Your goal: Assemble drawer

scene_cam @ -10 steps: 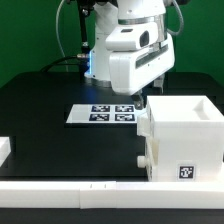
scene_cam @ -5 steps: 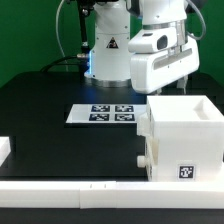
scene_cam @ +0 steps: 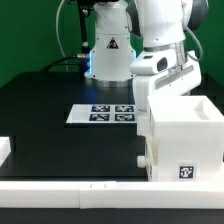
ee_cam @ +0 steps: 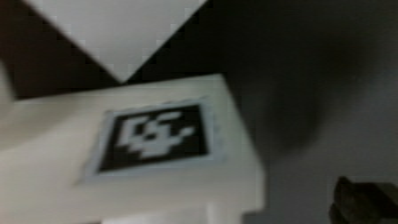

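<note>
The drawer's large white case [scene_cam: 186,137] stands at the exterior view's right, against the front rail, with a square tag [scene_cam: 186,171] low on its front. Two small knobs [scene_cam: 143,160] stick out of its side toward the exterior view's left. My gripper [scene_cam: 168,96] hangs low just behind the case, and its fingertips are hidden by the white case. In the wrist view a blurred white face with a tag [ee_cam: 160,135] fills the picture's lower left, very close. Only one dark finger [ee_cam: 368,193] shows at the picture's edge.
The marker board [scene_cam: 105,113] lies flat on the black table to the case's left in the exterior view. A long low white rail [scene_cam: 70,188] runs along the front, with a short white piece [scene_cam: 4,148] at the far left. The robot base [scene_cam: 108,50] stands behind.
The arm has swung toward the exterior view's right, from above the marker board's end to down behind the case.
</note>
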You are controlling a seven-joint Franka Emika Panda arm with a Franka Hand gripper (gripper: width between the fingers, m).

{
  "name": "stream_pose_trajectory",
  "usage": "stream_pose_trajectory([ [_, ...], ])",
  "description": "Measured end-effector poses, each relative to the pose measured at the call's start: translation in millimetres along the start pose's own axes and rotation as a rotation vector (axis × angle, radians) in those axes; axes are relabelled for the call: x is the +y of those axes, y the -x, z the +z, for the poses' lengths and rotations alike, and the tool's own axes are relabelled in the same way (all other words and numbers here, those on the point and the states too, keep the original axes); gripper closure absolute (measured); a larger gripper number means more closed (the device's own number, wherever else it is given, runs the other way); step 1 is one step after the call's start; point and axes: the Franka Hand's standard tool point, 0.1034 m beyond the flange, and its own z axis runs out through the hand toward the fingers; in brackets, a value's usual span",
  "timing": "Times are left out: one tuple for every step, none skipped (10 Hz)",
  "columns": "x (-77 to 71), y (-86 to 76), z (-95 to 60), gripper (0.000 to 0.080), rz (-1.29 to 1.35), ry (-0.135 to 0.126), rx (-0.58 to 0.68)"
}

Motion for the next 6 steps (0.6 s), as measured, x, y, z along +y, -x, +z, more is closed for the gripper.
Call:
stream_pose_trajectory([
  [0.6,-0.1,-0.5,0.0151,0.0,0.001,0.0],
  [0.6,0.4,-0.2,0.0286,0.001,0.0,-0.001],
  [0.5,0.5,-0.2,0.0286,0.001,0.0,-0.001],
  [0.5,0.5,-0.1,0.0466,0.002,0.0,-0.001],
  [0.5,0.5,-0.1,0.0605,0.002,0.0,-0.001],
  [0.6,0.5,-0.1,0.0734,0.002,0.0,-0.001],
])
